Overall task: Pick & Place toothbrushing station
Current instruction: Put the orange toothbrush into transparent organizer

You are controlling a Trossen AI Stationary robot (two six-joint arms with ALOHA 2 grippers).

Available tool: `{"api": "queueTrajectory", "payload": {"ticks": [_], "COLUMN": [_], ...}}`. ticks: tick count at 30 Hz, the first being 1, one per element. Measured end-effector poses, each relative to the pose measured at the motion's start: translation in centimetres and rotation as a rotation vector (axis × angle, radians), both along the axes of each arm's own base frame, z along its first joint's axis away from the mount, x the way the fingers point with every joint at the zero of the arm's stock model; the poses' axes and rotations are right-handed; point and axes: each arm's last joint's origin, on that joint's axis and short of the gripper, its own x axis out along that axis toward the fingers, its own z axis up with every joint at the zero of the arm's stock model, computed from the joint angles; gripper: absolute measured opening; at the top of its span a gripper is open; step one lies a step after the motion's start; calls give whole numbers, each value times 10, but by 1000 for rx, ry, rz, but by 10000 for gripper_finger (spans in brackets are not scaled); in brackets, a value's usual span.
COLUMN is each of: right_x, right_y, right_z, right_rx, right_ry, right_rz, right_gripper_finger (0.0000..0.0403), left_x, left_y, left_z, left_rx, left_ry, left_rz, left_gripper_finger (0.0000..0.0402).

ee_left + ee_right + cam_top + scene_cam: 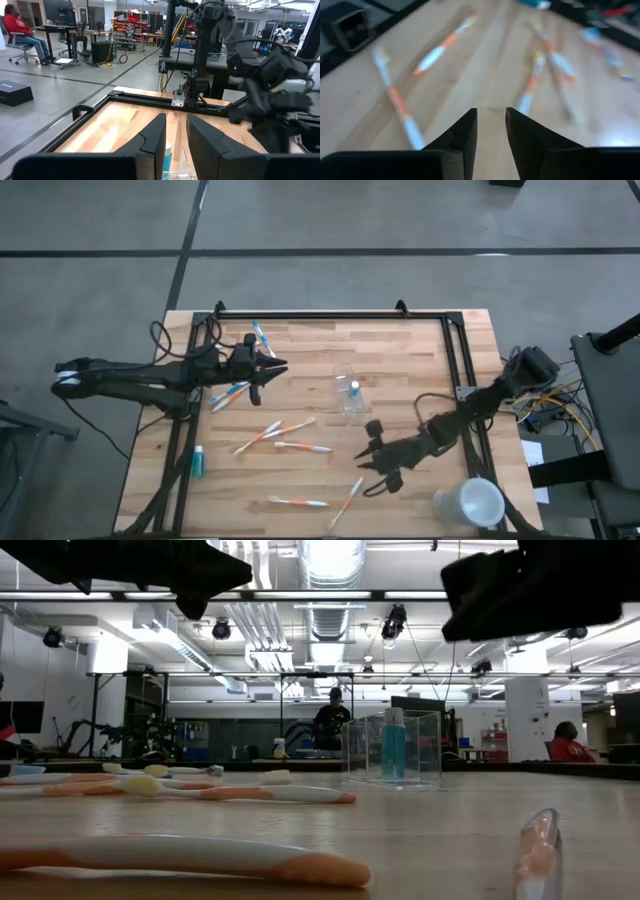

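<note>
At the table's left edge the blue tube [198,461] lies loose. My left gripper [268,371] hovers with fingers slightly parted, empty. Orange-and-white toothbrushes [285,430] lie scattered mid-table, unplaced; the clear cup [349,390] holds one blue item. My right gripper [374,459] — narrowly parted, empty — hangs over them.
</note>
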Motion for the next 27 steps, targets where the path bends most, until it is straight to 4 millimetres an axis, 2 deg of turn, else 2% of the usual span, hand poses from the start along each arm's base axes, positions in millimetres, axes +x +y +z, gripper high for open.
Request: {"api": "queueTrajectory", "payload": {"ticks": [2, 6, 10, 14, 21, 27], "right_x": [-7, -27, -47, -63, -66, -50], "right_y": [-6, -19, -29, -35, -38, -27], "right_z": [12, 21, 20, 9, -18, -36], "right_rx": [10, 85, 353, 431, 391, 356], "right_ry": [-50, -105, -260, -400, -346, -299], "right_rz": [-29, -84, -126, -82, -100, -104], "right_gripper_finger": [91, 85, 78, 75, 83, 78], "left_x": [0, 0, 0, 1, 2, 3], "left_y": [0, 0, 0, 0, 0, 1], "left_z": [1, 2, 2, 2, 1, 1], "left_rx": [1, 2, 4, 9, 4, -2], "left_ry": [-5, -20, -28, -28, -25, -23], "left_rz": [0, 0, 0, 1, 7, 16], "left_gripper_finger": [80, 80, 80, 80, 80, 80]}}
